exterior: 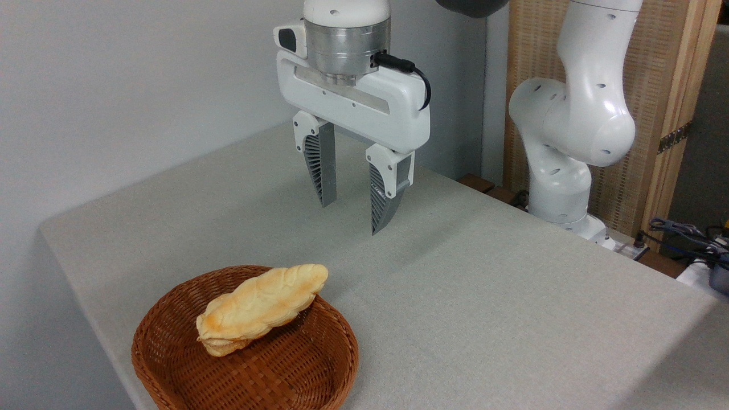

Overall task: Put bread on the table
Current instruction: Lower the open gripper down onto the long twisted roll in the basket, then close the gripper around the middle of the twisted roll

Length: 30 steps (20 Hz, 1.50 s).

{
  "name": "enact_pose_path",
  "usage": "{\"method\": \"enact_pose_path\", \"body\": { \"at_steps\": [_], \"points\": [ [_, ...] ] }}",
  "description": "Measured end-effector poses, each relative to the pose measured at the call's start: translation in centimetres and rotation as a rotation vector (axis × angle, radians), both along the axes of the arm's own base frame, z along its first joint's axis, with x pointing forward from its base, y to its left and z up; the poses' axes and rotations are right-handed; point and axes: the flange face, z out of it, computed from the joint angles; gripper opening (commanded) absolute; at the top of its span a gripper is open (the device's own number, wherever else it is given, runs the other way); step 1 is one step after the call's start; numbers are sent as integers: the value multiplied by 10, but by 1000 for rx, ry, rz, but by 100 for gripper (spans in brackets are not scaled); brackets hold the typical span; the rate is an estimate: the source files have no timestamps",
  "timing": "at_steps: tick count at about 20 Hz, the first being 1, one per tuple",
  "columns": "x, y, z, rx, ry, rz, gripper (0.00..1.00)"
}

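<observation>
The tool (349,216) hangs fingers-down with jaws apart and empty, above the table (484,296), behind the basket (171,353) holding the bread (262,307).

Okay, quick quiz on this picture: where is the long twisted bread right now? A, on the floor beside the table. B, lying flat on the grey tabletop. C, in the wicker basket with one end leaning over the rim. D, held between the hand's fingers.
C: the bread lies in the wicker basket, its far end propped on the rim, while the hand hangs open and empty above the table.
</observation>
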Motion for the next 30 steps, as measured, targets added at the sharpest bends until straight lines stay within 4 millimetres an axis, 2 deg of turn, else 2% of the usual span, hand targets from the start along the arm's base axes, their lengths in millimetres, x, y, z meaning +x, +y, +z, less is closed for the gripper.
{"method": "enact_pose_path", "body": {
  "at_steps": [8, 15, 18, 23, 30],
  "points": [
    [1, 2, 5, 0, -10, 4, 100],
    [7, -4, -5, 7, 10, -13, 100],
    [10, -9, -10, 14, 8, -105, 100],
    [36, -30, -26, -35, -67, -148, 100],
    [77, -44, -71, -27, -130, -123, 100]
  ]
}}
